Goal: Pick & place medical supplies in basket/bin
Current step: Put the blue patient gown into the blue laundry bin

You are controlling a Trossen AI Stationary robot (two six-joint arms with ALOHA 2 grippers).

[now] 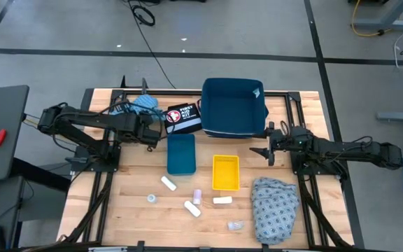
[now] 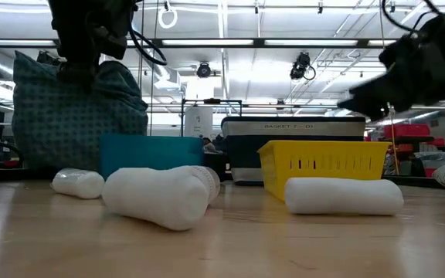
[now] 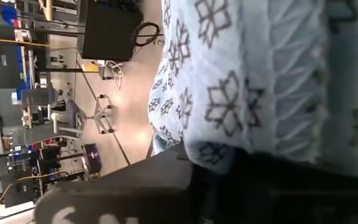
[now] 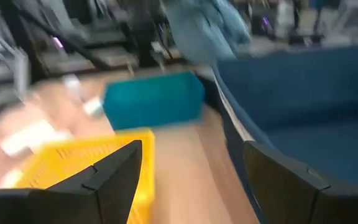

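My left gripper (image 1: 148,123) is over the table's far left part, shut on the light blue patterned cloth (image 1: 144,104), which hangs bunched below it in the low view (image 2: 76,108). My right gripper (image 1: 266,150) hovers open between the navy basket (image 1: 233,105) and the yellow basket (image 1: 225,172), touching nothing. The grey patterned cloth (image 1: 275,206) lies heaped on the near right of the table. White gauze rolls (image 1: 168,183) (image 1: 192,208) (image 1: 222,200), a tape ring (image 1: 151,198) and a pale packet (image 1: 235,225) lie on the near middle of the table. My left gripper holds the light blue cloth at its bunched upper part (image 3: 247,134), where the fabric runs down between the dark fingers (image 3: 166,180); how many layers cannot be told. The cloth hangs below the gripper (image 2: 91,35). Its lower end is hidden behind the teal bin.
A teal bin (image 1: 181,154) stands left of the yellow basket. The black pouch with the cross label (image 1: 182,117) lies between the left gripper and the navy basket. A small lilac item (image 1: 197,195) lies among the rolls. Bare wood shows at the near left.
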